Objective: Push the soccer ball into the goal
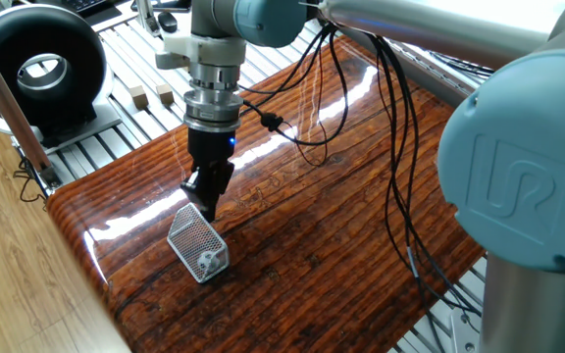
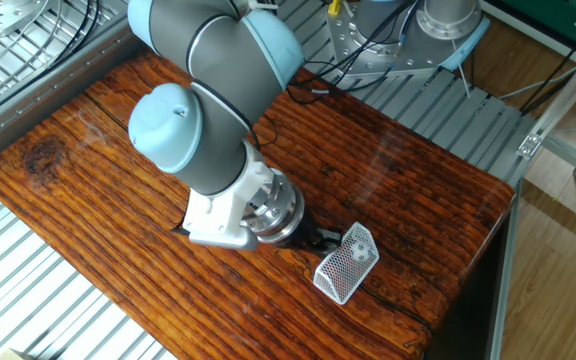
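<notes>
**Ball inside the goal: push at its end**

I see the soccer ball (image 1: 207, 261), a tiny white sphere with black patches, sitting inside the goal (image 1: 193, 238), visible through the mesh in both views (image 2: 360, 250). The goal (image 2: 343, 271) is a silver-grey wire-mesh wedge lying near the table's (image 1: 341, 226) front edge, toward its left corner in one fixed view. The gripper (image 1: 206, 201), dark and narrow, points down at the goal's open mouth; its fingers look pressed together on nothing. I judge the push complete; my next move calls for lifting straight clear without nudging the light mesh. The tabletop is glossy, heavily grained reddish wood.
</notes>
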Available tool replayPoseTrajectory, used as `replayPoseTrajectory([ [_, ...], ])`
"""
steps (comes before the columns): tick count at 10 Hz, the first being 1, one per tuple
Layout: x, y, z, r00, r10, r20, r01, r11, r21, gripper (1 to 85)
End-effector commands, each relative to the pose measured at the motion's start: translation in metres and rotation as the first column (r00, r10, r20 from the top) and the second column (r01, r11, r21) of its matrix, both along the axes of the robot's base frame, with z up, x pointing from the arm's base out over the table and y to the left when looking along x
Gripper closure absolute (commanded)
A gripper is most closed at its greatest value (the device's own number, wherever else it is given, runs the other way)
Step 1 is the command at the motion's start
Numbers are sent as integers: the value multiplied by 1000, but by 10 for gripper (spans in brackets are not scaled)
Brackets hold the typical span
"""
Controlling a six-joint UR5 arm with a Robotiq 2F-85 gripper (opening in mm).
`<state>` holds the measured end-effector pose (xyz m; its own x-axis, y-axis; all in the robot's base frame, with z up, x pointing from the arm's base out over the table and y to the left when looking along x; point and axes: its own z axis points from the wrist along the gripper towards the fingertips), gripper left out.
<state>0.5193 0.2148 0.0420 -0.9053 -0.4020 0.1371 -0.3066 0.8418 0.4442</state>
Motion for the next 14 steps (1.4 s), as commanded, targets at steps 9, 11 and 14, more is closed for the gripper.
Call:
replayPoseTrajectory([
  [9,74,-105,39,936,-9,352,121,947,-298,847],
  [11,75,-113,58,899,-166,406,294,915,-275,847],
  [14,95,-138,73,807,-269,526,432,875,-217,847],
])
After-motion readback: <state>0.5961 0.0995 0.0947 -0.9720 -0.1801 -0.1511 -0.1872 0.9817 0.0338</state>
